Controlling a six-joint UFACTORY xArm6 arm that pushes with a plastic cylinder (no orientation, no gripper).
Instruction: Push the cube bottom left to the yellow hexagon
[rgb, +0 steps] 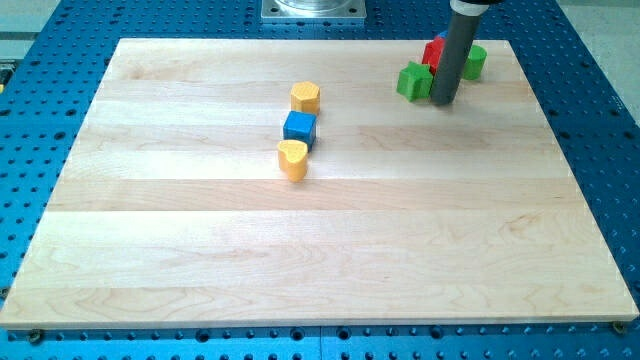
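Note:
A blue cube (299, 128) sits near the middle of the wooden board (200, 240). A yellow hexagon (306, 97) lies just above it and slightly right, close or touching. A yellow heart-shaped block (292, 159) lies just below the cube. My tip (443, 101) stands at the view's upper right, far to the right of the cube, right next to a green star-shaped block (413, 81).
A red block (434, 52) and a green round block (474, 62) sit behind the rod at the upper right, partly hidden by it; a sliver of a blue block shows there too. A metal mount (313, 10) sits at the top edge.

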